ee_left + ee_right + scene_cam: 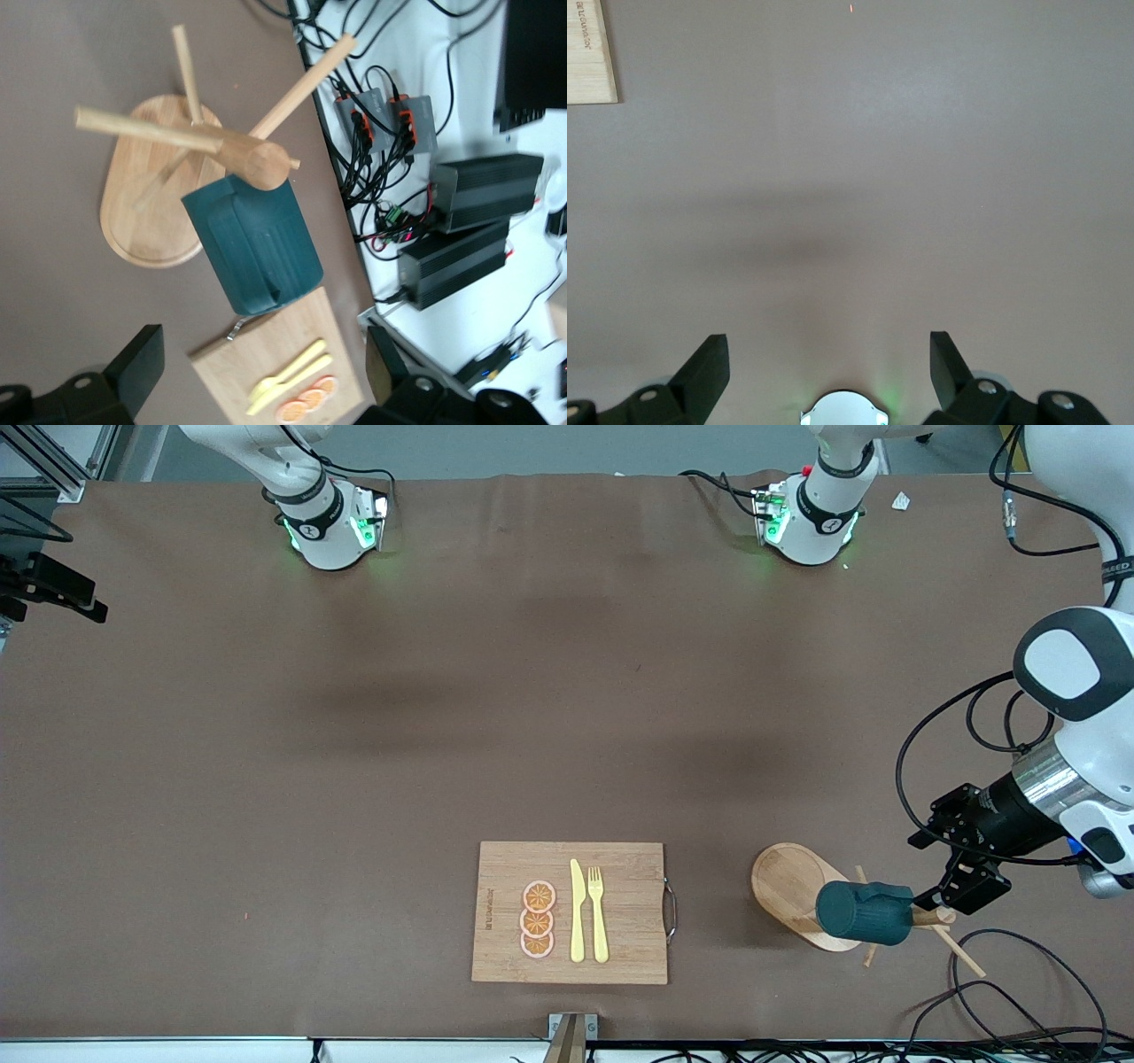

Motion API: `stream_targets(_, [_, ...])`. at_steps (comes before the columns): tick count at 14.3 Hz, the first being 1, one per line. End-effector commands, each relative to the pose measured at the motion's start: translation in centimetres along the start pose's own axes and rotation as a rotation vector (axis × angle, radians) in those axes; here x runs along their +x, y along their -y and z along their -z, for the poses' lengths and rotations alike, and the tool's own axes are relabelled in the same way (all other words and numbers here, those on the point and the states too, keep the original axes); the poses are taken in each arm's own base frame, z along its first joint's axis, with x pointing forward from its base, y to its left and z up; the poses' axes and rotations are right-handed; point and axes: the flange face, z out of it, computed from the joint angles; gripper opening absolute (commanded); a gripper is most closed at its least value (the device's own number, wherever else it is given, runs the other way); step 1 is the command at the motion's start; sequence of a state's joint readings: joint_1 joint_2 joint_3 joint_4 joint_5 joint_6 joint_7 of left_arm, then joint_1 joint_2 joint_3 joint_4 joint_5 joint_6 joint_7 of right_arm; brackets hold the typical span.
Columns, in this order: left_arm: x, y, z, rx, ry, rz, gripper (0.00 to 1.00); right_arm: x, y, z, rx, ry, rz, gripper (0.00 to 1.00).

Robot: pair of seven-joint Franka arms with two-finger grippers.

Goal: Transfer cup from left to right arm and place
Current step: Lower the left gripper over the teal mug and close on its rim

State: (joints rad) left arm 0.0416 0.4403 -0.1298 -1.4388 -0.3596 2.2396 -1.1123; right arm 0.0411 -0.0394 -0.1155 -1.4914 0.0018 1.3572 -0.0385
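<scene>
Left wrist view: left end effector spread wide, empty, just beside the cup. Cup hangs on a peg of the wooden rack, at 3 o'clock from the cutting board. Right end effector spread, waiting over bare desk.

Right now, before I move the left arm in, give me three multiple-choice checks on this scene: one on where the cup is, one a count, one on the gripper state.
1. Where is the cup?
A. Hung on a peg of the wooden mug tree
B. Lying on the cutting board
C. Held by the right gripper

2. How many orange slices lie on the cutting board?
A. Two
B. Three
C. Five

3. How does the left gripper stand?
A. Shut on the cup
B. Shut on the fork
C. Open, apart from the cup

Answers:
1 A: the left wrist view shows the cup hanging on a peg.
2 B: three slices lie stacked in a row beside the knife.
3 C: both fingers stand wide, with the cup clear of them.
</scene>
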Motion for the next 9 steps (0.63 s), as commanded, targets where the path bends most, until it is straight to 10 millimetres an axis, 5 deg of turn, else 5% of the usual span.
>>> stream_targets(1, [0.8,-0.4,-1.3,-0.054,0.047,0.123,1.00,-0.5,0.0,0.3,-0.002,-0.009,0.000,1.00])
stream_targets(9, [2.2,0.7,-5.3,-0.044,0.063,0.231,1.00,-0.4,0.0,0.3,0.001,-0.015,0.001,1.00])
